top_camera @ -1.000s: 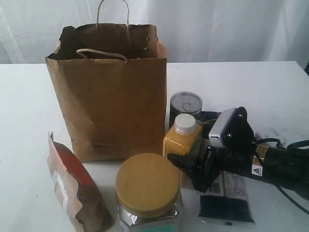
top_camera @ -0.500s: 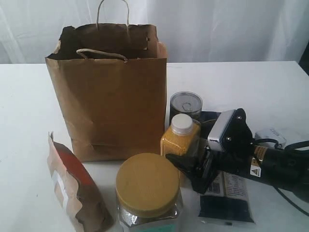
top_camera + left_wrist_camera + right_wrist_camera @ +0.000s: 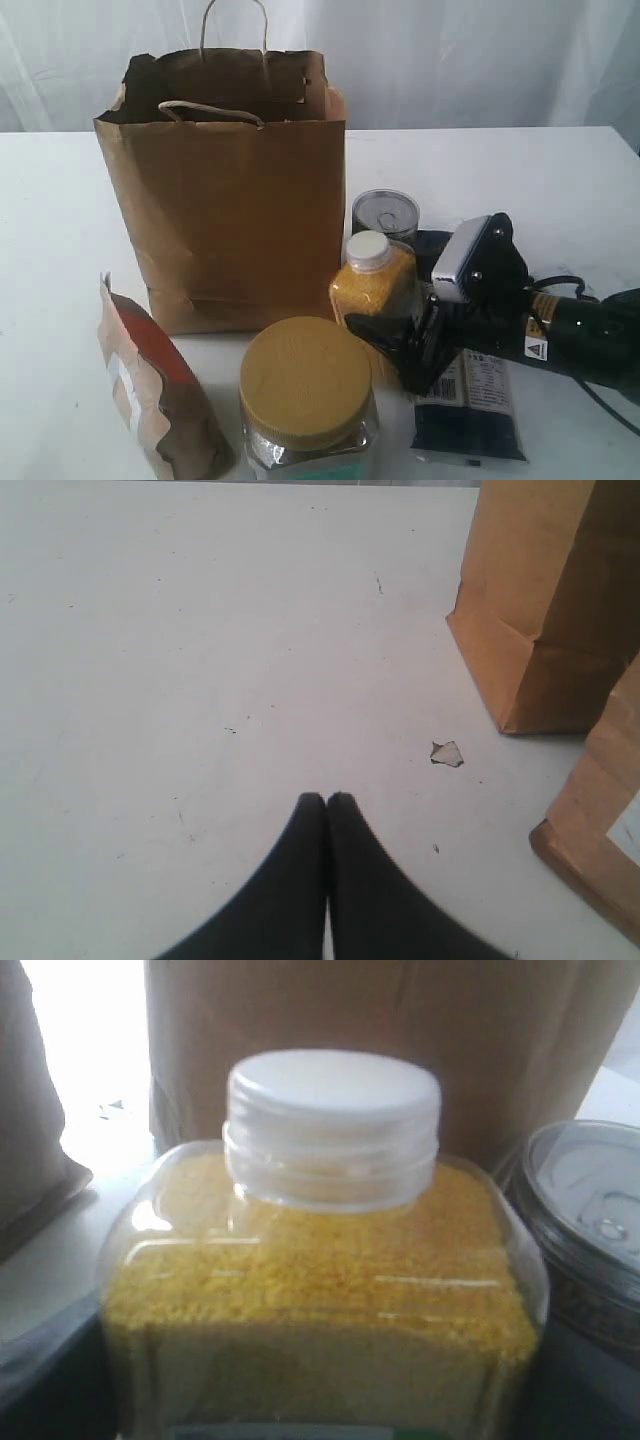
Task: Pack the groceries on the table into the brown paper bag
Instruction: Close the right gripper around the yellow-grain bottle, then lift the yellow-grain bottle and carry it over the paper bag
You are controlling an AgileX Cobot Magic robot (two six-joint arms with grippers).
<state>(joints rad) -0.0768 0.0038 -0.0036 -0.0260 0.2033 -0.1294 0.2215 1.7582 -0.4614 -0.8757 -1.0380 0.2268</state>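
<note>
Both fingers of the right gripper [image 3: 385, 348] are squeezing the white-capped yellow bottle [image 3: 378, 285] low on its body. The bottle is tilting toward the brown paper bag [image 3: 230, 200], just beside the bag's near corner. Near the bag, the left gripper [image 3: 327, 802] is holding its fingers pressed together above the table [image 3: 200, 630].

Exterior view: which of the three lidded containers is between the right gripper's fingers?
The white-capped yellow bottle; the pull-tab metal can behind it and the gold-lidded clear jar in front stand outside the fingers.
</note>
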